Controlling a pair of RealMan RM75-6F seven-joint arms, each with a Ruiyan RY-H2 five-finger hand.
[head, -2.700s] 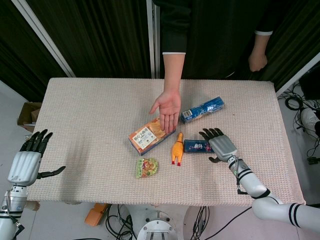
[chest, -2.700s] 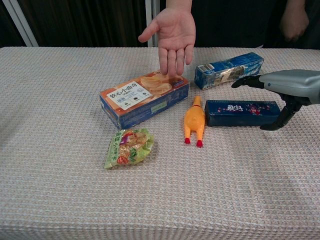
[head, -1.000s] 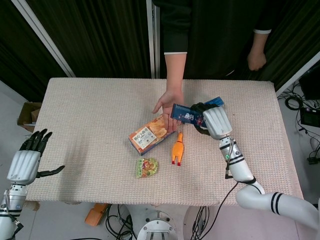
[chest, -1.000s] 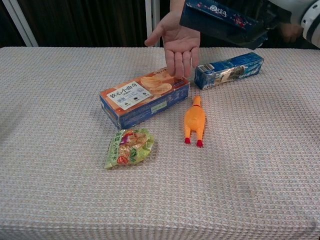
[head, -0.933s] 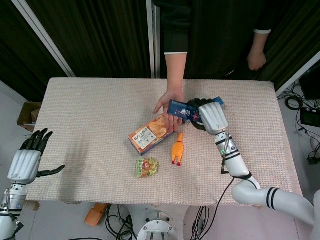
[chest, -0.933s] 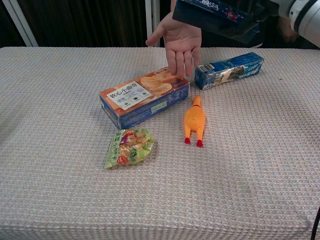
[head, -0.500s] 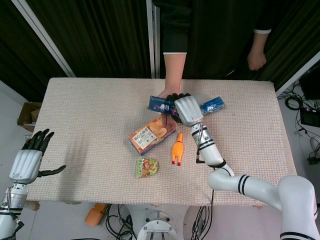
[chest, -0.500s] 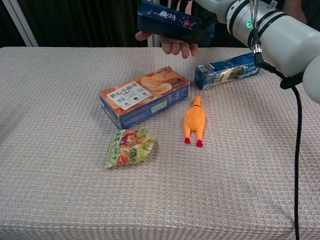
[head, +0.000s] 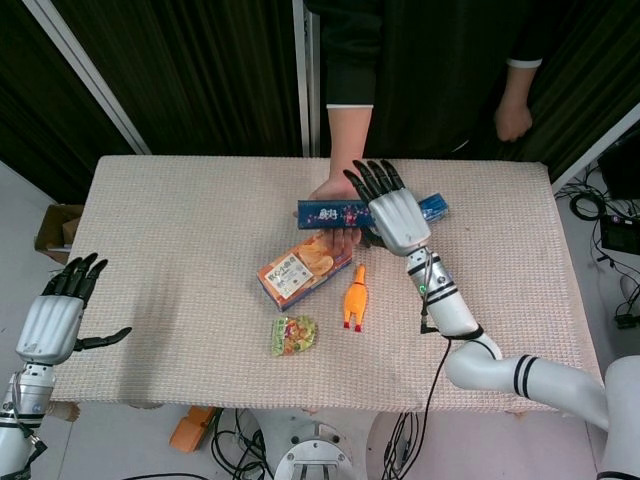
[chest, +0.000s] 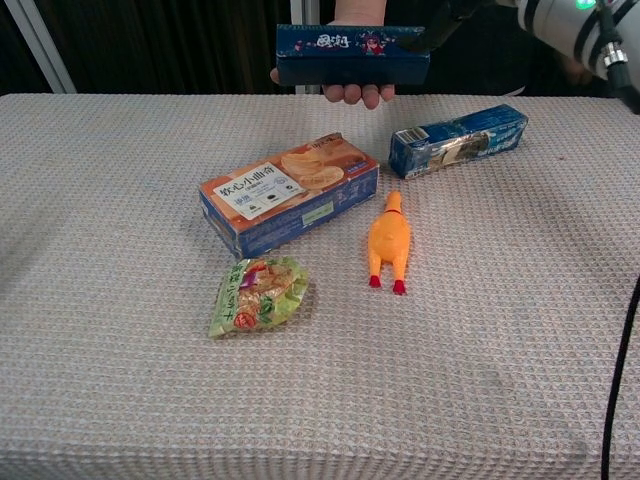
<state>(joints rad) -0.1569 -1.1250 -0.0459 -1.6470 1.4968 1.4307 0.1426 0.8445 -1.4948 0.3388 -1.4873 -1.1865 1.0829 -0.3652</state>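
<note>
Desk (head: 180, 240): covered in a beige woven cloth.
Person's hand (chest: 352, 92): palm up over the far part of the desk, carrying the dark blue box (chest: 352, 55).
Right hand (head: 393, 212): fingers spread wide, holding nothing, at the box's right end.
Left hand (head: 52, 316): open, fingers apart, off the desk's near left corner.
Orange box (head: 303, 268): mid-desk, rubber chicken (head: 354, 298) just right of it.

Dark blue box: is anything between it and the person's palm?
Nothing visible. The dark blue box lies on the person's palm, above the table. The right hand has its fingers spread beside the box's right end.
</note>
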